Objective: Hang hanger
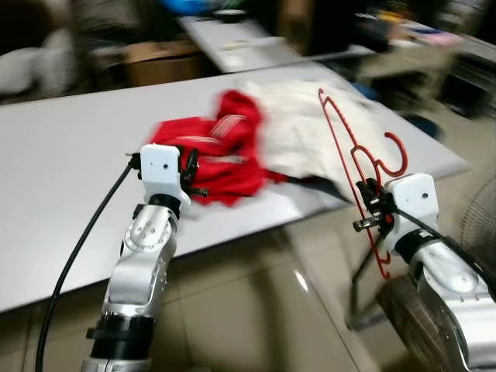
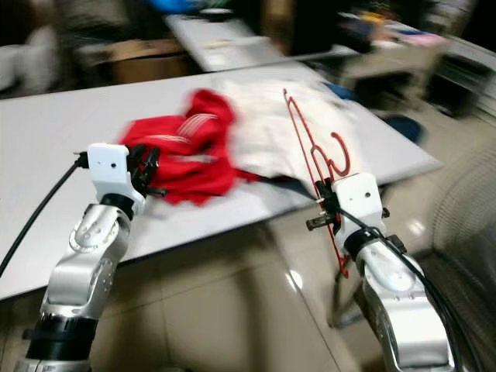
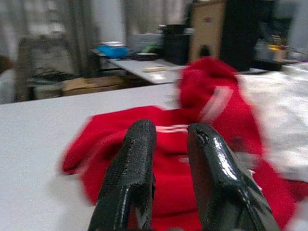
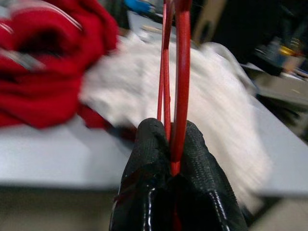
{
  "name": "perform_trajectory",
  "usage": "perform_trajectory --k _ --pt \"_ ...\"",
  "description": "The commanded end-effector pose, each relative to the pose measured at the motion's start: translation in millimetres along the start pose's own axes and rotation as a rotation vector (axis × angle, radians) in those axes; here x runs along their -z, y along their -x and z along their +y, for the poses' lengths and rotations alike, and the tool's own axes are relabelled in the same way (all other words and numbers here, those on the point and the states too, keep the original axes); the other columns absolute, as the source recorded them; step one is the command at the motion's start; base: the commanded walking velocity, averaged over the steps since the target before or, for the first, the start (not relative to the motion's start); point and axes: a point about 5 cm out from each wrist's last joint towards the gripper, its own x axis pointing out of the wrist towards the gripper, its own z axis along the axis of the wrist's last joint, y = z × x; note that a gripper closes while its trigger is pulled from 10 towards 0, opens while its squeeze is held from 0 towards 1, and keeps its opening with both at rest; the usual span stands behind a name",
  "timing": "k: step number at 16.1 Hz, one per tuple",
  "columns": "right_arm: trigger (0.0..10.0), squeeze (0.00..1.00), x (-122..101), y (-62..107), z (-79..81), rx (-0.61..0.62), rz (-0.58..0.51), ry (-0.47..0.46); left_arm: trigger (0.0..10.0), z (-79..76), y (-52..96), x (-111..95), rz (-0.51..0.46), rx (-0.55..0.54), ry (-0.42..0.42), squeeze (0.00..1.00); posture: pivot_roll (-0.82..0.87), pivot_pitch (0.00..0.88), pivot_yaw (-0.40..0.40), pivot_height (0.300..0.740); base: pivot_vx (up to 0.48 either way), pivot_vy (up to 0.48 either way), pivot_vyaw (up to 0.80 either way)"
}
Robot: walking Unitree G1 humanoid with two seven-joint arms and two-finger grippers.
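A thin red wire hanger (image 1: 339,133) stands upright off the table's near right corner, its hook (image 1: 397,155) curling to the right. My right gripper (image 1: 370,203) is shut on its lower wire, and the wire runs up between the black fingers (image 4: 149,144) in the right wrist view. My left gripper (image 1: 188,167) hovers at the near edge of a crumpled red garment (image 1: 225,155) on the table. Its two fingers (image 3: 137,154) stand slightly apart, open, with nothing between them. The head views are blurred.
A white garment (image 1: 298,128) lies beside the red one on the grey table (image 1: 62,170). Behind it are a second table (image 1: 232,39) and a cardboard box (image 1: 159,58). A fan grille (image 1: 477,217) is at the right edge. Shiny tiled floor (image 1: 263,310) lies below.
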Motion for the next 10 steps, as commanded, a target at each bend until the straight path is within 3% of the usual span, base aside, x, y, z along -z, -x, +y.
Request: perform_trajectory --k 1,10 --pt "10.0 0.0 -5.6 3.3 -11.9 0.042 -0.039 -0.015 10.0 -6.3 -3.0 -8.9 -0.038 0.021 0.004 0.0 -0.09 0.0 -0.001 0.74 0.285 0.0 0.0" --pt "10.0 0.0 -1.9 2.8 -4.0 -0.031 -0.027 0.016 10.0 0.5 9.6 9.1 0.023 -0.042 0.033 0.0 -0.08 0.0 -0.041 0.74 0.286 0.0 0.0"
